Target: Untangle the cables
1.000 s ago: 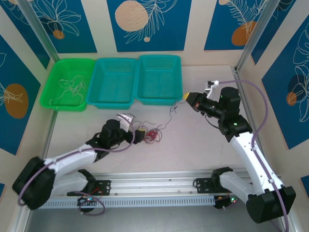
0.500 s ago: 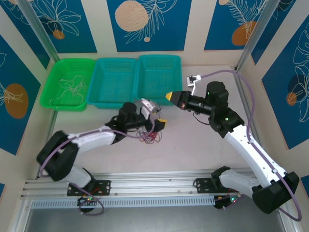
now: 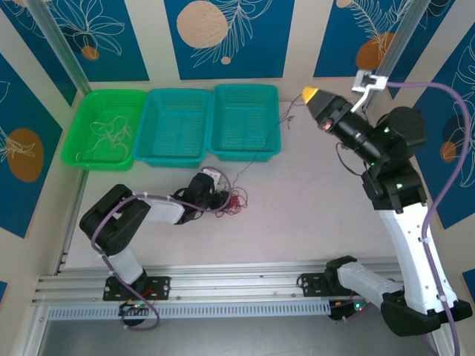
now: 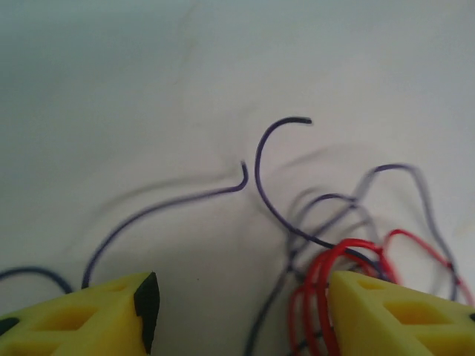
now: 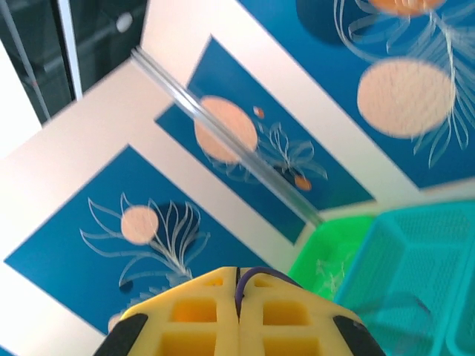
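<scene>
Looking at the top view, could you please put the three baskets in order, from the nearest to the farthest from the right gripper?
Measured from the right gripper:
1. right teal basket, just to its left.
2. middle teal basket, centre of the row.
3. green basket, at the far left end.

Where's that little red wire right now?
From above, the red wire lies bunched on the table beside the left pincer, in front of the teal baskets.
</scene>
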Controlling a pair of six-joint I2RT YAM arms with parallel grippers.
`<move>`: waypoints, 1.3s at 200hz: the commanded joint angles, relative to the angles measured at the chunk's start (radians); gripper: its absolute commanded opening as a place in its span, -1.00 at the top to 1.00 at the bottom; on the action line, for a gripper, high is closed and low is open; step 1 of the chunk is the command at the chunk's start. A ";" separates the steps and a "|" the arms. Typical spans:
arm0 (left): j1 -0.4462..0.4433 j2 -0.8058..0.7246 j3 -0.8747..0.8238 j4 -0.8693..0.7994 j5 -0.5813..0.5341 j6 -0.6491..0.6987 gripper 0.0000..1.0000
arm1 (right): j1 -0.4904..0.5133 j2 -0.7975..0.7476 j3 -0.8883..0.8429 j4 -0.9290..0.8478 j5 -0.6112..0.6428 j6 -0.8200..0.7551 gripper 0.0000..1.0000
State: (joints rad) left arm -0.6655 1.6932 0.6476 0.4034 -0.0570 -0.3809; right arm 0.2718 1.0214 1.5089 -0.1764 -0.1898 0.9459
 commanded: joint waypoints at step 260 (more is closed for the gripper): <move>0.153 -0.415 -0.376 0.086 0.047 0.008 -0.90 | 0.081 1.147 1.072 -0.292 -0.008 0.036 1.00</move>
State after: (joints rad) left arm -0.5217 1.3121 0.2955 0.5087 -0.0372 -0.4004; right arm 0.3229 2.1551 2.6011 -0.3927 -0.1646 1.0119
